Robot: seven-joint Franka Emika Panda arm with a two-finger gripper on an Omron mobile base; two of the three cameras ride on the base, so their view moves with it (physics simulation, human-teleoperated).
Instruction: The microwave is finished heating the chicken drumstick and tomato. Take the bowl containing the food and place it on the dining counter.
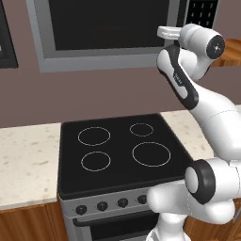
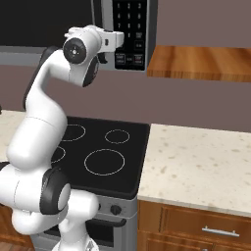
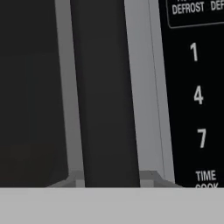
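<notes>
Pressing up against microwave [image 1: 108, 28] door handle [image 3: 105, 92], handle running vertical, directly ahead of gripper [image 1: 168, 32]. Jaws closed narrow, apparently clamping handle; grip itself hidden. Door shut; bowl presumably inside, unseen. Hanging above black cooktop [image 1: 123, 149], beige counter [image 2: 196, 164] to right. Pulling door outward likely next.

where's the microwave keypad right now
The keypad is on the microwave's right side, above the stove, just beyond the gripper in the right base view.
</notes>
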